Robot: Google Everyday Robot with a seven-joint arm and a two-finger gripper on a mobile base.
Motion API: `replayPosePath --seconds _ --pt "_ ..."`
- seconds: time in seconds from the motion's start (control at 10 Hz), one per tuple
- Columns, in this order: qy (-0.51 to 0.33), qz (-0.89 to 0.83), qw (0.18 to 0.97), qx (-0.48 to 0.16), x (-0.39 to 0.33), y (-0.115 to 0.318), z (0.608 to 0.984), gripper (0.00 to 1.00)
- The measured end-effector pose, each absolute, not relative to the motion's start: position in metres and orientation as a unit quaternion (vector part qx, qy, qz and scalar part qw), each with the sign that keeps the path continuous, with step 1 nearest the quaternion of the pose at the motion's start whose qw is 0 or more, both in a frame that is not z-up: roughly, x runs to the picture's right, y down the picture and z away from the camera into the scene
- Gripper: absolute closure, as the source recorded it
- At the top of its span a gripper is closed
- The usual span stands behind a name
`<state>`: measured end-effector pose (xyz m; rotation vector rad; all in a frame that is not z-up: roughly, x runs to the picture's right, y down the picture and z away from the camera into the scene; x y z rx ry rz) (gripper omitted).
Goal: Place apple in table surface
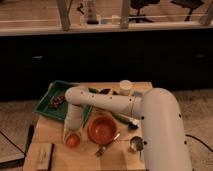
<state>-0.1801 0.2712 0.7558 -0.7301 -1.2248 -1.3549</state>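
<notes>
The apple (pixel 72 141), small, round and orange-red, is at the front left of the table surface (pixel 50 131), just left of the orange bowl. It seems to rest on the light wooden planks. My gripper (pixel 72 134) points down at a slant right over the apple, at the end of the white wrist that hangs from the bent arm (pixel 107 102). The apple shows in front of the wrist, with a gripper finger on each side.
An orange bowl (pixel 102 128) stands at the table's middle. A dark green tray (pixel 52 104) with dark items is at the back left, a white cup (pixel 125 87) at the back. A metal cup (pixel 136 144) and a utensil (pixel 106 146) lie front right. A wooden block (pixel 42 155) is front left.
</notes>
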Motion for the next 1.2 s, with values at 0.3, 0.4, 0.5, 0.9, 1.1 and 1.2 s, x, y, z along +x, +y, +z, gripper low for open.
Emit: replayPosePath --seconds 0.3,0.4,0.5,0.9,1.1,1.2 --pt "-0.52 -0.574 0.551 -0.312 -0.1827 0.2739 0.7562 0.55" --pt "-0.52 -0.574 0.549 -0.314 -0.1832 0.275 0.7564 0.43" --pt "-0.52 -0.573 0.549 -0.315 -0.1836 0.2751 0.7563 0.34" --pt "-0.52 -0.573 0.548 -0.319 -0.1844 0.2761 0.7569 0.2" --pt "-0.521 -0.572 0.546 -0.321 -0.1842 0.2754 0.7578 0.2" --pt "-0.522 -0.572 0.546 -0.321 -0.1838 0.2746 0.7582 0.2"
